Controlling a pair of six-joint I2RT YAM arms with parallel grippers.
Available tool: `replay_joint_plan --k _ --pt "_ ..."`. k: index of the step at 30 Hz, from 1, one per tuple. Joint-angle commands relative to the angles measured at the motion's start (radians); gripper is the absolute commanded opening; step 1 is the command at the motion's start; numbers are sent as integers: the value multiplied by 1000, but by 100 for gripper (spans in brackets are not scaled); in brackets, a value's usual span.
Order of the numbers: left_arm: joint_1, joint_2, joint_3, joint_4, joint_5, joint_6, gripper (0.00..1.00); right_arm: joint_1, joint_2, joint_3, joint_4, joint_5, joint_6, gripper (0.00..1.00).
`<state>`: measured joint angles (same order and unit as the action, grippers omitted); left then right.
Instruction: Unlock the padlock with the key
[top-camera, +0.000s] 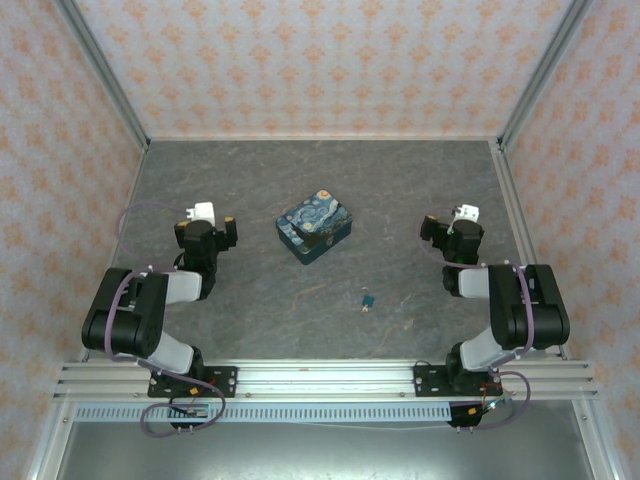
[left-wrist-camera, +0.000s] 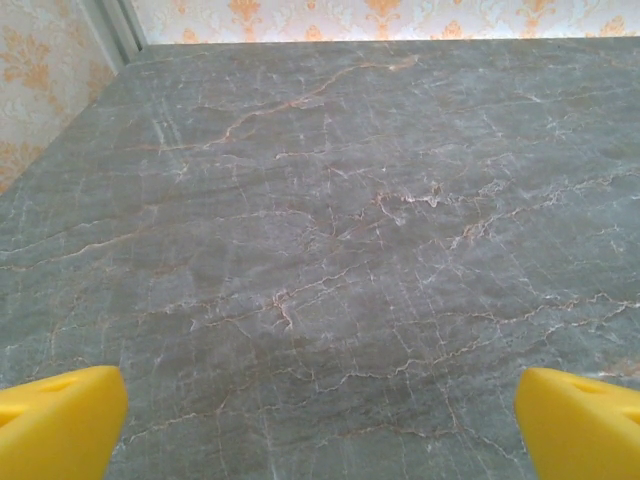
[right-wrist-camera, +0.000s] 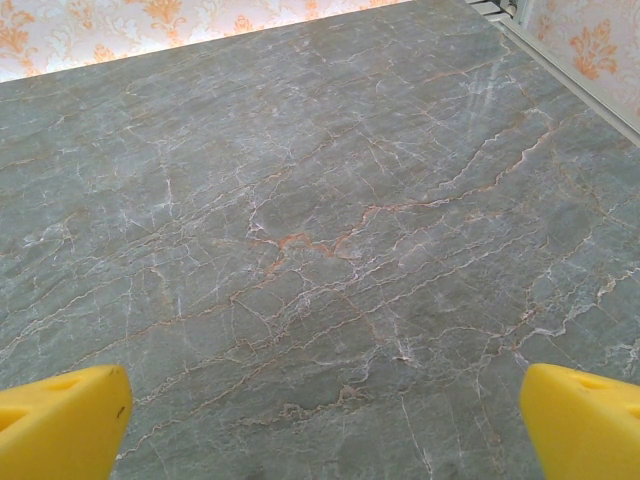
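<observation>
The small key (top-camera: 368, 300), with a blue-teal head and a short pale blade, lies flat on the grey, marble-veined table (top-camera: 250, 320). In the top view it is toward 6 o'clock of the table's middle, with bare surface all around it and nothing touching it. Its blade is too small to tell which way it points.

At 11 o'clock from the key, near but apart, sits the rectangular box (top-camera: 315, 228), printed with a blue-and-yellow starry night. It is closed and turned at a slant to the table's edges.

At 10 o'clock from the key, and at 9 o'clock from the box, the left gripper (top-camera: 205, 225) hangs over the table on its black arm. In the left wrist view its yellow fingers (left-wrist-camera: 60, 420) stand spread to the two lower corners. Only veined table shows between them, and they grasp nothing.

Between 1 and 2 o'clock from the key, and at 3 o'clock from the box, is the right gripper (top-camera: 452, 228). In the right wrist view its yellow fingers (right-wrist-camera: 585, 420) are likewise spread fully apart over bare table, with no hold on anything. Both grippers are well apart from the key.

An aluminium rail (top-camera: 320, 375) carries the arm bases at 6 o'clock. Pale walls with an orange pattern (top-camera: 320, 60) close the other sides.
</observation>
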<state>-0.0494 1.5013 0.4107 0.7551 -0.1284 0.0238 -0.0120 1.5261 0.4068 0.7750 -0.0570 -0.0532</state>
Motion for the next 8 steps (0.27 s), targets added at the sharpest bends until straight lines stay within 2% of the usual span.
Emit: replay_joint_plan --k 1,8 --pt "4 -6 15 -13 29 -15 100 7 -4 13 0 -1 9 99" --pt "3 -4 16 -11 30 -15 100 8 -4 11 1 0 9 99"
